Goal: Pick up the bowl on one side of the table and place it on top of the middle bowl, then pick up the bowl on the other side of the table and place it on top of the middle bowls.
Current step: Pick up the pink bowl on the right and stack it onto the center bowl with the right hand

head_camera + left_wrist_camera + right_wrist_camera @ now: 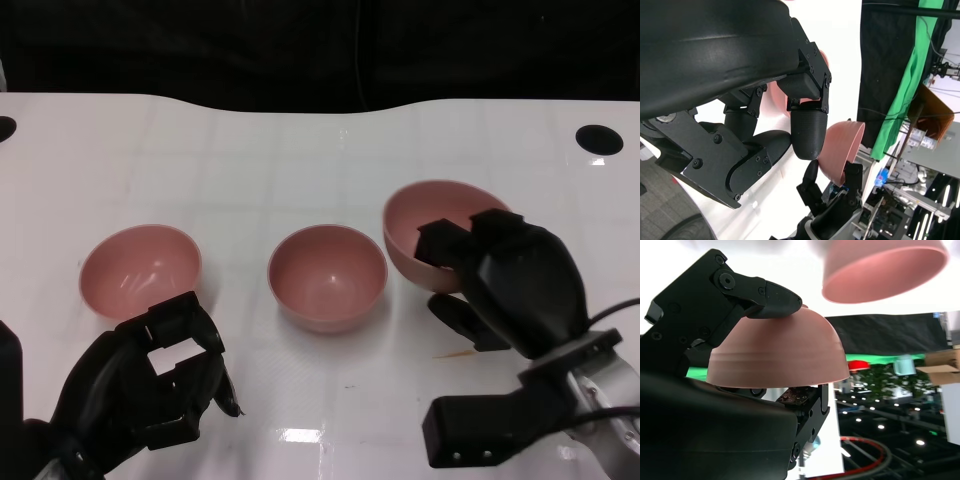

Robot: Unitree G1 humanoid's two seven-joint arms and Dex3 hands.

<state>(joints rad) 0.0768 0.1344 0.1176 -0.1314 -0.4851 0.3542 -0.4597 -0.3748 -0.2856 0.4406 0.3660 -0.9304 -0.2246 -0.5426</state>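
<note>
Here the right hand (500,275) is gripping the right-side pink bowl (425,225) by its near rim, two fingers hooked inside the wall and the thumb pressing on the outside. The bowl is tilting, its opening facing upward. In the right wrist view the same bowl (780,352) is filling the middle of the picture, a black fingertip (777,300) lying on its rounded outer wall and another part of the hand sitting under the rim; whether its base is touching the table cannot be told from the pictures.

The middle pink bowl (328,275) is standing upright on the table, just beside the held bowl and apart from it, with nothing stacked in it. The left-side pink bowl (140,268) is also sitting upright, well to the left of the middle one.

The left hand (150,385) is hovering near the table's front edge, just in front of the left bowl and not touching it, holding nothing; its fingers are curling inward, and in the left wrist view the fingertips (807,132) are bending close toward the palm.
</note>
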